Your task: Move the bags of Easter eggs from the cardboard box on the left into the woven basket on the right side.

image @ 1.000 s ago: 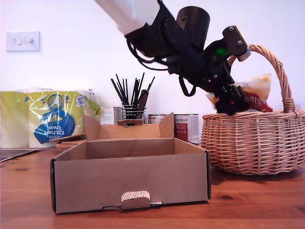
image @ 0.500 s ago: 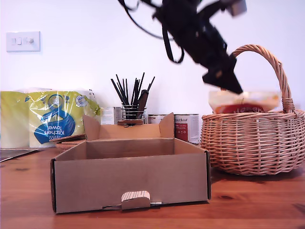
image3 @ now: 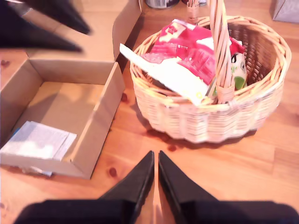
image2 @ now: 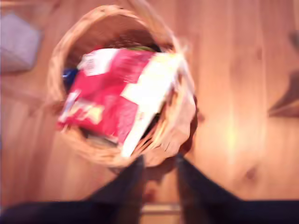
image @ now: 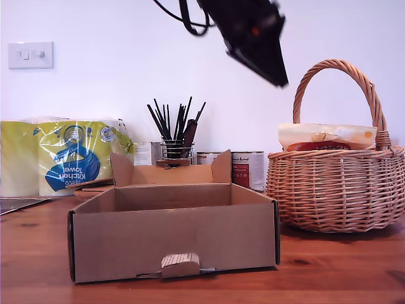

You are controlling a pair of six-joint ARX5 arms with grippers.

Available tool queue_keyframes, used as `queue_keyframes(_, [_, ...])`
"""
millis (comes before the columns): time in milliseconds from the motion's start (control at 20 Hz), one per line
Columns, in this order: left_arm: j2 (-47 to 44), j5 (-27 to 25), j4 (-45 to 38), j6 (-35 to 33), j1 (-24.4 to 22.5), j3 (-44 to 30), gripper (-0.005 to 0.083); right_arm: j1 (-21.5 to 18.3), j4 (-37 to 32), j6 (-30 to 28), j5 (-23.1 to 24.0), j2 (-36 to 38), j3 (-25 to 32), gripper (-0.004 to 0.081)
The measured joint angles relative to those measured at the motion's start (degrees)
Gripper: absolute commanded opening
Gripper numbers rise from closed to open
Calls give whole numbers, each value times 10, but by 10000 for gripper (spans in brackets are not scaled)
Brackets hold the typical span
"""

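Maltesers bag [image: 326, 136] lay uppermost in the woven basket [image: 335, 190] (other pouches [image3: 238, 70] beneath), my first gripper [image2: 160, 158] above, jaws apart and empty, my second gripper [image3: 155, 154] pinched closed on nothing; best, I judged, to rise straight, clear of the handle [image: 354, 73].

You see my first gripper [image2: 160, 158], jaws apart, empty; just beyond it the red-and-white bag [image2: 117, 93] lies in the woven basket [image2: 55, 70].

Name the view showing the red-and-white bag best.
The second wrist view: the red-and-white bag lies sharp in the woven basket. The first wrist view blurs it; the exterior view shows only its edge above the rim.
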State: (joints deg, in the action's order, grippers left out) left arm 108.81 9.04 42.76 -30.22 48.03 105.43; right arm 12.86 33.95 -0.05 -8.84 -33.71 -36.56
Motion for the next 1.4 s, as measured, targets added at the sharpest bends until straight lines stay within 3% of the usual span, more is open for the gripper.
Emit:
queue_keyframes(150, [-35, 11, 0, 88, -28, -5, -21, 0, -55, 0, 1, -2, 0, -13])
queue_keyframes(250, [-69, 11, -48, 115, -50, -57, -21, 0, -100, 0, 6, -2, 0, -12])
queue_keyframes(400, [-136, -14, -168, 171, -80, -204, -21, 0, -192, 0, 32, -2, 6, -13])
queue_keyframes(600, [-245, -71, -337, 242, -102, -412, -21, 0, -284, 22, 71, 13, 76, -13])
queue_keyframes(900, [-461, -127, -498, 291, -131, -651, -21, 0, -304, 28, 94, 78, 120, -13])
queue_keyframes(1150, [-641, -136, -494, 312, -158, -816, -21, 0, -262, 26, 88, 150, 126, -13])
queue_keyframes(1400, [-814, -136, -416, 321, -160, -824, -21, 0, -244, 15, 38, 187, 128, -12])
